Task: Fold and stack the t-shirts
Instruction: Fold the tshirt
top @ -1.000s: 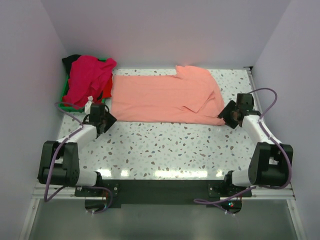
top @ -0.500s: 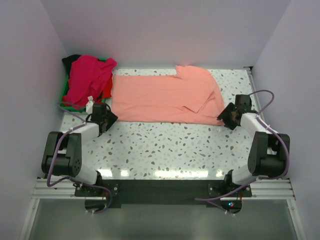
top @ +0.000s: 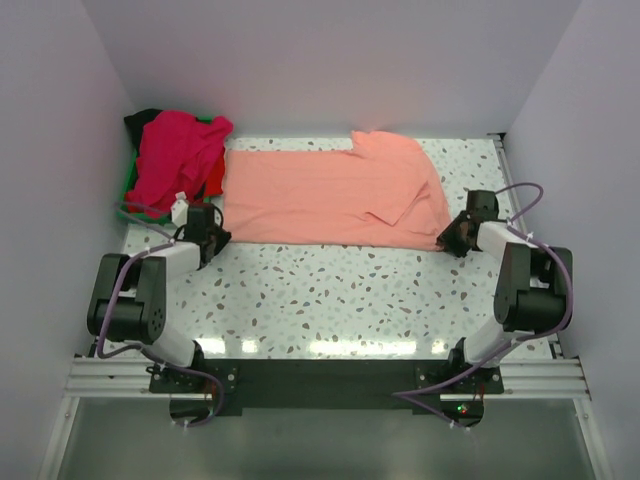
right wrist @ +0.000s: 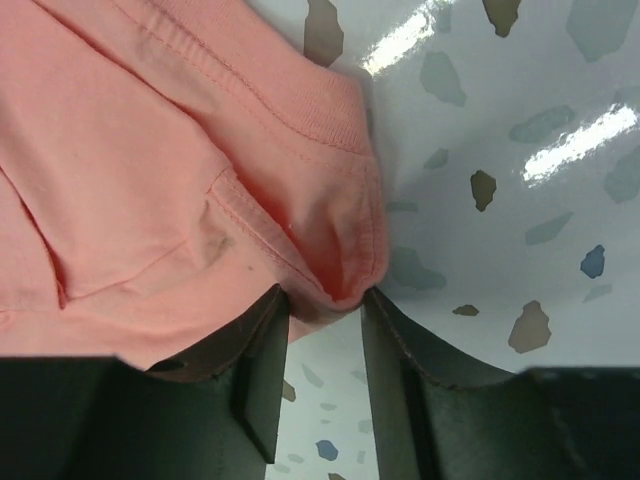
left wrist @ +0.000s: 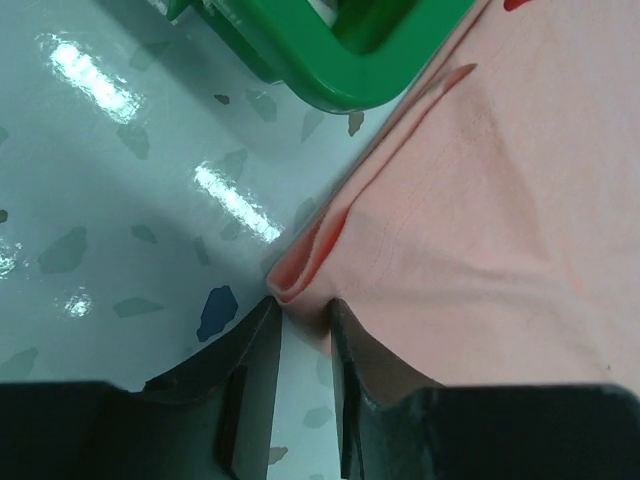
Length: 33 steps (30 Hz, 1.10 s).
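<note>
Corners of salmon t-shirt [top: 320, 195] half-hidden in left gripper [left wrist: 303, 305], right gripper [right wrist: 325, 295]

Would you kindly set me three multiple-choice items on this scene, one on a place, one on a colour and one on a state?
1. Where are the left gripper and right gripper?
A) at the two near corners of the salmon shirt
B) against the far wall
C) folded back at their bases

2. What colour is the tray?
A) blue
B) green
C) white

3. How is the salmon shirt?
A) balled up in the tray
B) hanging in the air
C) lying spread on the table

Answers:
1 A: each wrist view shows a shirt corner in its gripper.
2 B: its green rim shows beside the shirt in the left wrist view.
3 C: the top view shows it laid out across the table.
</note>
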Each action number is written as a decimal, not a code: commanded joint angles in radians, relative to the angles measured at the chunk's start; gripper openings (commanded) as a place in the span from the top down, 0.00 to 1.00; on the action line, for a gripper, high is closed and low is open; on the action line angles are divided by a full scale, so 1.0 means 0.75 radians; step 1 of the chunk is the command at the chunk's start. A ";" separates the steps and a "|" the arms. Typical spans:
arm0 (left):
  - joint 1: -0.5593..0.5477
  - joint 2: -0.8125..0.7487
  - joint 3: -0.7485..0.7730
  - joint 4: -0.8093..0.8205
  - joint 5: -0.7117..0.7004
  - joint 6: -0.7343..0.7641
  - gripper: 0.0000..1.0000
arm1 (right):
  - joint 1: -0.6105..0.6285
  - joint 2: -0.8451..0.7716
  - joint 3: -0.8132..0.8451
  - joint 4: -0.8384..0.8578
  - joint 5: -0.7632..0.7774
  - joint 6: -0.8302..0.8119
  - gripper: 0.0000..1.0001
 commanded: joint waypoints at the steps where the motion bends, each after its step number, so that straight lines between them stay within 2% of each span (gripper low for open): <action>1: -0.001 0.049 0.035 -0.027 -0.050 0.007 0.71 | -0.009 0.042 0.051 0.037 0.042 0.022 0.68; 2: -0.001 0.055 0.043 -0.029 -0.052 0.009 0.75 | -0.011 0.046 0.073 0.033 0.042 0.022 0.78; 3: -0.001 0.063 0.057 -0.031 -0.052 0.011 0.80 | -0.011 0.050 0.085 0.023 0.042 0.024 0.84; 4: -0.001 0.065 0.068 -0.037 -0.046 0.015 0.90 | -0.015 0.052 0.096 0.014 0.042 0.022 0.90; 5: -0.001 0.067 0.086 -0.045 -0.046 0.021 0.94 | -0.015 0.050 0.118 0.008 0.038 0.022 1.00; 6: -0.001 0.065 0.096 -0.060 -0.046 0.023 1.00 | -0.017 0.044 0.124 -0.016 0.032 0.022 1.00; 13: 0.001 -0.141 0.037 -0.233 -0.105 0.015 1.00 | -0.119 -0.230 0.057 -0.145 -0.023 -0.003 1.00; 16: -0.001 -0.266 -0.018 -0.307 -0.119 0.005 1.00 | -0.164 -0.351 0.041 -0.270 -0.025 -0.027 1.00; 24: -0.001 -0.681 -0.237 -0.519 -0.124 -0.063 1.00 | -0.246 -0.641 -0.049 -0.552 -0.017 -0.087 1.00; 27: -0.001 -0.867 -0.311 -0.634 -0.123 -0.104 1.00 | -0.250 -0.814 -0.165 -0.603 0.017 -0.064 1.00; 30: -0.001 -1.041 -0.362 -0.740 -0.128 -0.116 1.00 | -0.252 -0.919 -0.217 -0.661 0.048 -0.048 0.94; 31: -0.001 -1.106 -0.374 -0.763 -0.128 -0.120 0.99 | -0.254 -0.986 -0.235 -0.675 0.050 -0.042 0.84; 32: -0.001 -1.129 -0.380 -0.782 -0.126 -0.120 0.83 | -0.254 -1.009 -0.238 -0.697 0.048 -0.025 0.75; 33: -0.003 -1.151 -0.384 -0.804 -0.119 -0.120 0.72 | -0.254 -1.032 -0.234 -0.712 0.038 -0.017 0.64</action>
